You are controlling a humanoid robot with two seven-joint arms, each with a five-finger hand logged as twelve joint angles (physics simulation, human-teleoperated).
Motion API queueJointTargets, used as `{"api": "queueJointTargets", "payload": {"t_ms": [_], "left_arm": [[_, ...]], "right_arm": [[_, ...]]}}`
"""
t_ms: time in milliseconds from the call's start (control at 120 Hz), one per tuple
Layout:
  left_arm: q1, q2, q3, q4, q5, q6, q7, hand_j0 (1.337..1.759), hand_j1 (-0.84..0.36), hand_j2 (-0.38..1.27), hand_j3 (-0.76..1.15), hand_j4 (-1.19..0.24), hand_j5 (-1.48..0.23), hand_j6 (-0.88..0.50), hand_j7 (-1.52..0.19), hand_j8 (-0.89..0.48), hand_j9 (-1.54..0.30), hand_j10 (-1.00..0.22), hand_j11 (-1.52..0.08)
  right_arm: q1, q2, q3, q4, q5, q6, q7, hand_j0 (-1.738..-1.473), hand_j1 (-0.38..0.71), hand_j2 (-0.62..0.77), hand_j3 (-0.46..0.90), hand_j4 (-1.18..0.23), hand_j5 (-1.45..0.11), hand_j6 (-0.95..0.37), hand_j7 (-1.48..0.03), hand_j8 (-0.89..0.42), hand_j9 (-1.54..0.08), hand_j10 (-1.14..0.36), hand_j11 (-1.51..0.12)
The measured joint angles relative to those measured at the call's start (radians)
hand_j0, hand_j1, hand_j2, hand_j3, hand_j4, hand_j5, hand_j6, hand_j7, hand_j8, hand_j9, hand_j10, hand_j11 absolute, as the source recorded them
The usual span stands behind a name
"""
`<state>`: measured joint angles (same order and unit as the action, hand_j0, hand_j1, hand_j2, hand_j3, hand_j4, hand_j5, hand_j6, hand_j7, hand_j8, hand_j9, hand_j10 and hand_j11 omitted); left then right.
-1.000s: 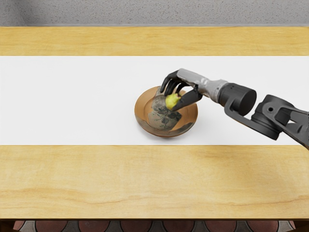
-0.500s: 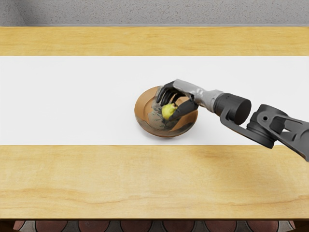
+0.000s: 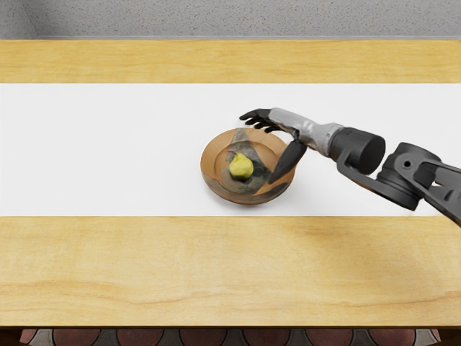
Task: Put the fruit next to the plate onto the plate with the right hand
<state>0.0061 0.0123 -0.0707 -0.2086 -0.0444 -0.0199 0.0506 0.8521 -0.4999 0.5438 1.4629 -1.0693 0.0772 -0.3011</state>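
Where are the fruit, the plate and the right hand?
fruit [image 3: 240, 166]: head view, its yellow middle.
plate [image 3: 209, 163]: head view, its left rim.
right hand [image 3: 283, 125]: head view, middle of the hand.

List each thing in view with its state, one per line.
fruit: lying on the plate, free of the hand.
plate: flat on the white runner, carrying the fruit.
right hand: open, fingers spread, holding nothing, over the plate's far right rim.
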Motion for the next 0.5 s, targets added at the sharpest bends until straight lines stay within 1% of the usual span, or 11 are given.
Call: {"api": "queueJointTargets", "payload": {"t_ms": [42,75,183,283,375,500], "left_arm": [[-0.002,0.000,0.000,0.000,0.000,0.000,0.000,1.658,0.35,0.00,0.00,0.00,0.00,0.00,0.00,0.00,0.00,0.00,0.00],[-0.006,0.000,0.000,0.000,0.000,0.000,0.000,1.658,0.35,0.00,0.00,0.00,0.00,0.00,0.00,0.00,0.00,0.00,0.00],[-0.009,-0.001,0.000,0.000,0.000,0.000,0.000,1.658,0.35,0.00,0.00,0.00,0.00,0.00,0.00,0.00,0.00,0.00,0.00],[-0.011,-0.001,-0.001,0.000,0.000,0.000,0.000,1.658,0.35,0.00,0.00,0.00,0.00,0.00,0.00,0.00,0.00,0.00,0.00],[0.000,-0.012,0.000,0.000,0.000,-0.006,0.000,1.658,0.35,0.00,0.00,0.00,0.00,0.00,0.00,0.00,0.00,0.00,0.00],[0.002,-0.012,0.002,0.000,0.001,-0.009,0.000,1.658,0.35,0.00,0.00,0.00,0.00,0.00,0.00,0.00,0.00,0.00,0.00]], "right_arm": [[0.000,-0.008,0.034,0.002,0.022,0.041,-0.018,-1.658,-0.18,0.00,0.00,-0.15,-0.20,-0.16,-0.20,-0.14,-0.20,-0.15,-0.20],[-0.001,-0.032,0.054,0.004,0.073,0.079,-0.029,-1.658,-0.20,0.00,0.00,-0.14,-0.18,-0.14,-0.17,-0.13,-0.18,-0.13,-0.17],[0.001,-0.178,0.088,0.003,0.329,0.255,-0.047,-1.658,-0.25,0.00,0.00,-0.09,-0.12,-0.09,-0.11,-0.08,-0.11,-0.09,-0.11],[0.001,-0.285,0.100,-0.005,0.509,0.403,-0.053,-1.658,-0.28,0.00,0.00,-0.06,-0.08,-0.06,-0.08,-0.06,-0.08,-0.06,-0.08],[0.001,-0.332,0.107,-0.033,0.649,0.480,-0.055,-1.658,-0.30,0.00,0.00,-0.05,-0.06,-0.05,-0.06,-0.05,-0.06,-0.05,-0.06],[-0.008,-0.375,0.121,-0.076,0.782,0.518,-0.056,-1.658,-0.31,0.00,0.00,-0.04,-0.05,-0.04,-0.05,-0.04,-0.05,-0.04,-0.05]]}}
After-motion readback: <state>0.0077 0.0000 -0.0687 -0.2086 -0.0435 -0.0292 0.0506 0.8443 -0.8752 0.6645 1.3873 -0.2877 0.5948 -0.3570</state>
